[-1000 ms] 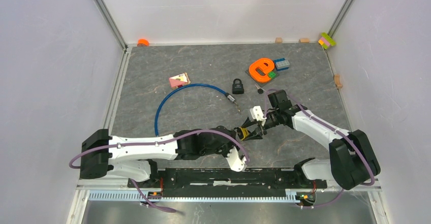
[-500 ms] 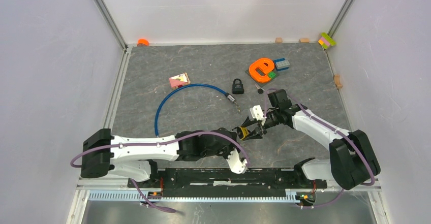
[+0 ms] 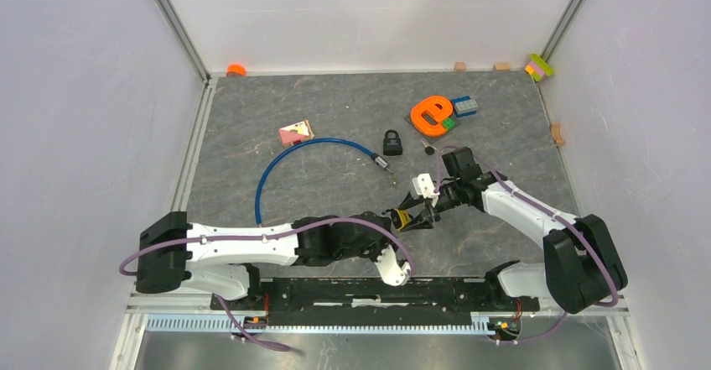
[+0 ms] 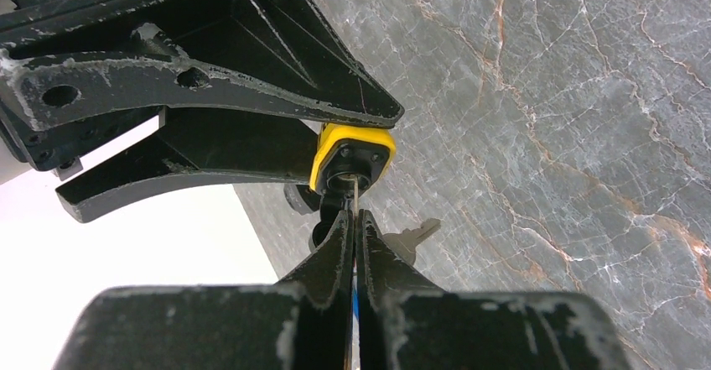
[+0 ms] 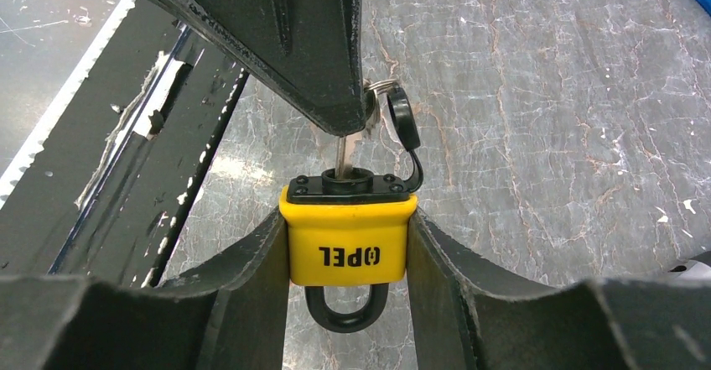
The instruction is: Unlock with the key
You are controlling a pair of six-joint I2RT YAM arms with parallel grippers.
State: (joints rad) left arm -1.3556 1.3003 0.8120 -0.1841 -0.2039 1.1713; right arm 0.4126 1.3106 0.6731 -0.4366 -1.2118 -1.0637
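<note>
A yellow padlock (image 5: 348, 240) with a black shackle (image 5: 346, 315) is clamped between my right gripper's (image 5: 348, 248) fingers, shackle toward the wrist. It also shows in the top view (image 3: 405, 217) and the left wrist view (image 4: 352, 157). My left gripper (image 4: 354, 234) is shut on a silver key (image 5: 342, 149), whose blade sits in the keyhole on the padlock's black end. The two grippers meet tip to tip above the table (image 3: 537, 127), left gripper (image 3: 392, 219) and right gripper (image 3: 414, 216).
A second black padlock (image 3: 391, 142) and a loose key (image 3: 428, 147) lie farther back. A blue cable (image 3: 285, 164) curves at the left. An orange letter block (image 3: 433, 113), a blue brick (image 3: 465, 106) and a pink card (image 3: 294, 132) lie beyond.
The left arm has shifted slightly. Both grippers stay joined at the padlock.
</note>
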